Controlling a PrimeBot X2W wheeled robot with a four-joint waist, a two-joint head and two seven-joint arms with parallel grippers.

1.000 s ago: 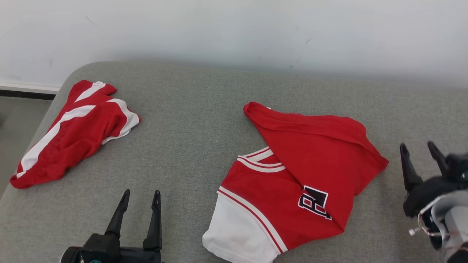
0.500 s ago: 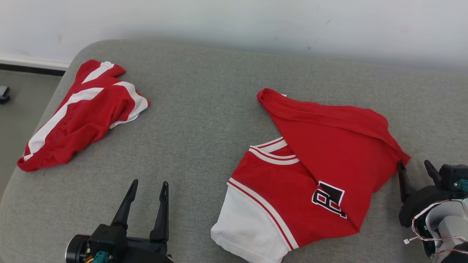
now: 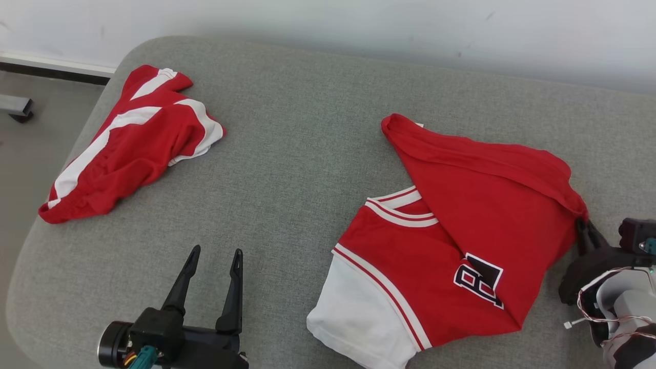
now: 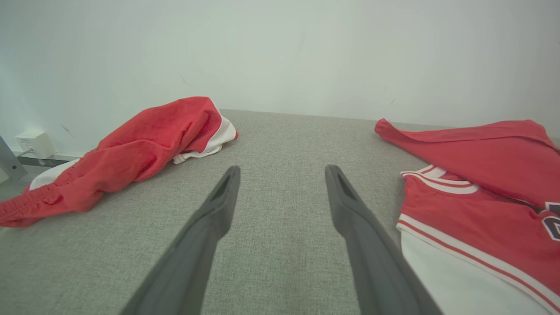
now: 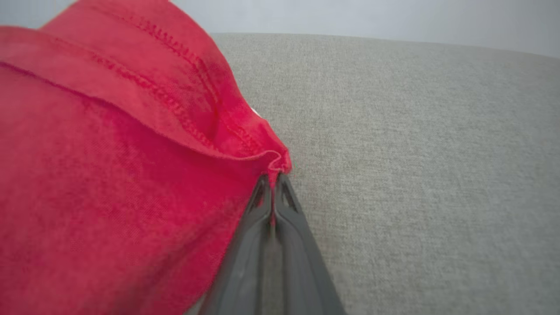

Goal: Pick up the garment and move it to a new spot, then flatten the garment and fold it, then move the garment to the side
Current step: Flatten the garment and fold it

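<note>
– Jersey [image 3: 461, 225] first: where is it lying?

– It is lying on the grey cushion [image 3: 297, 154], at about 4 o'clock in the head view. It is red, with a white sleeve [image 3: 353, 318] pointing toward 7 o'clock and a black letter patch [image 3: 479, 279] showing. Its upper part is lying folded over the chest, running from 11 o'clock toward 3 o'clock.

– What is the right gripper [image 5: 273, 179] doing?

– It is sitting at the jersey's 3 o'clock corner. In the right wrist view its fingers are pressing together and pinching the red hem [image 5: 271, 159] between their tips, and the fabric is bunching just above them.

– Is that corner lifting?

– I cannot tell whether it is coming off the cushion.

– And the left gripper [image 3: 217, 251]?

– It is hovering at 7 o'clock in the head view, jaws standing wide and holding nothing, fingers pointing toward 12 o'clock with bare cushion between them. The sleeve is lying at its 3 o'clock, apart from it.

– Anything else?

– Red shorts [image 3: 138, 143] with white stripes are lying crumpled at 10 o'clock, near the cushion's rounded corner and well apart from the jersey. A pale wall [image 3: 328, 20] is running along at 12 o'clock.
</note>
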